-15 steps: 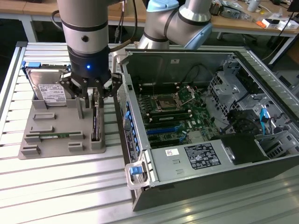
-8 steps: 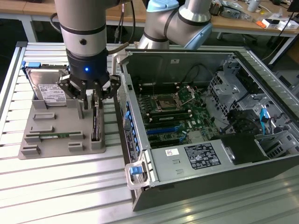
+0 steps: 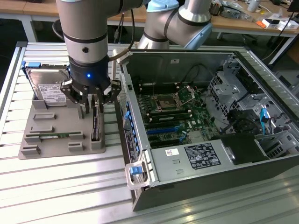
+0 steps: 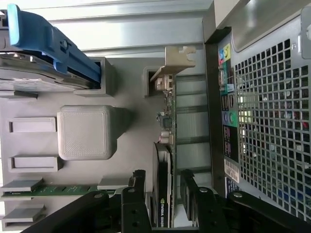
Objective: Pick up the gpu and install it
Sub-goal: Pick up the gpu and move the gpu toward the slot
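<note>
Gpu standing on edge in grey holder, between part-open fingers; nothing gripped.

Counting now: one graphics card, one hard drive, one memory stick. Three parts, one grey tray. One computer case, one power supply box inside. One robot arm, two fingers. One counter.

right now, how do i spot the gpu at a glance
Beside the open computer case lies a grey holder tray. On its side nearest the case, the gpu stands on edge: a thin black card with a metal bracket, unlike the white-labelled hard drive or the green memory stick.
</note>
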